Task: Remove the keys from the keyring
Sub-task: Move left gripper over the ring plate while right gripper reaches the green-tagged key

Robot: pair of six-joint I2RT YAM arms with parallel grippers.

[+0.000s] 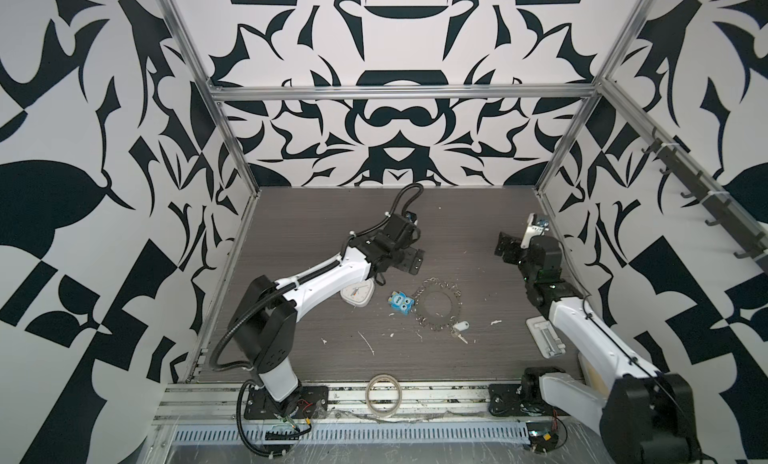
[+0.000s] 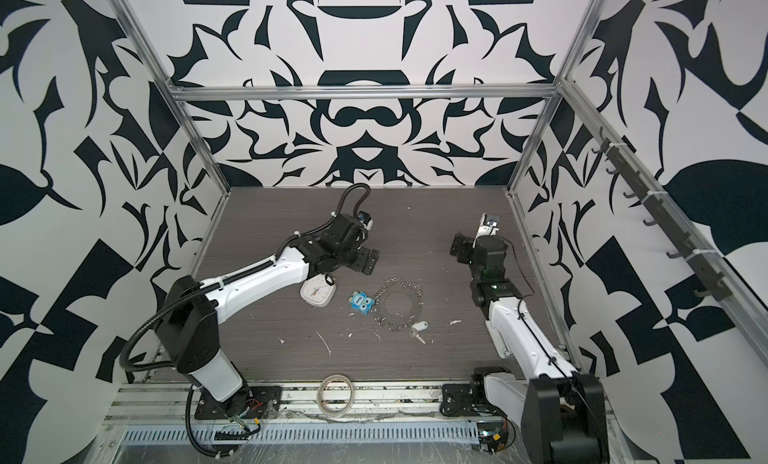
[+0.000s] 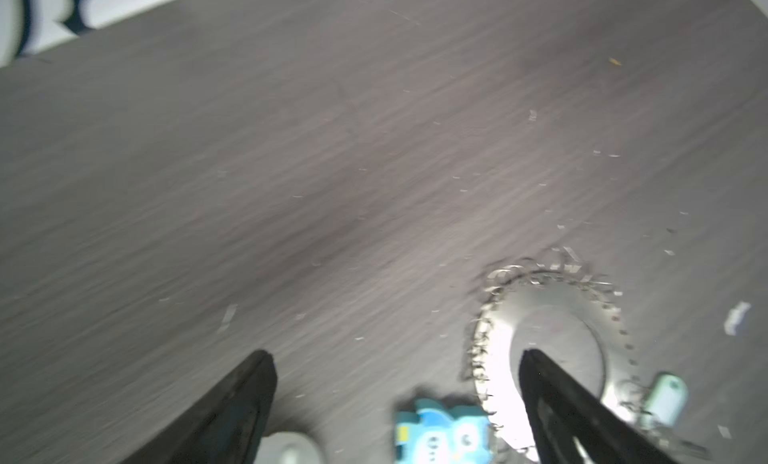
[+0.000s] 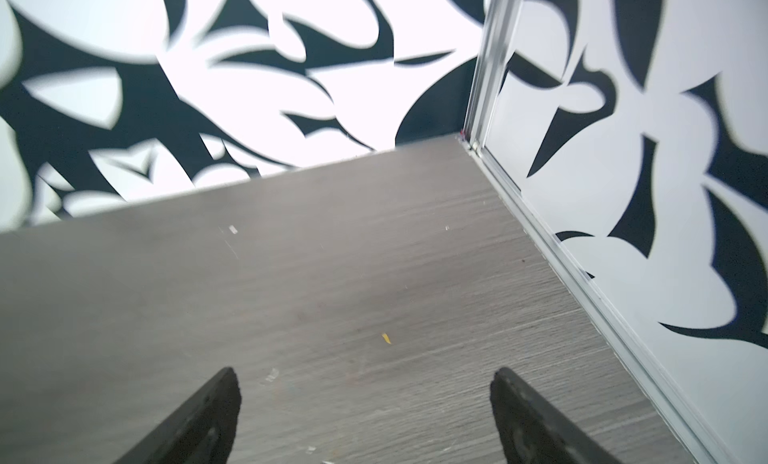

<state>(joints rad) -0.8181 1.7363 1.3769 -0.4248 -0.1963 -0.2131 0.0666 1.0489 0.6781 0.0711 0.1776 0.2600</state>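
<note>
Nothing has been removed: the keys (image 1: 459, 331) are seen attached to the keyring (image 3: 498, 358); left hand (image 3: 397, 358) and right hand (image 4: 365, 374) are spread wide, empty.

1. Both top views look steeply down from high above the front edge of the bench (image 1: 316, 233), facing the back wall. The keyring (image 1: 420, 308) lies near mid-frame, small and distant.
2. The two views share almost the whole scene (the keyring merely sits shifted sideways between them).
3. The left wrist view hangs close over the bench, looking out between the spread fingers of the left tool (image 3: 394, 354). The blurred keyring (image 3: 557, 300) fills a corner, shared with both top views.
4. The right wrist view looks past the right tool (image 4: 365, 370), away from the keyring, into a back corner of the bench.
</note>
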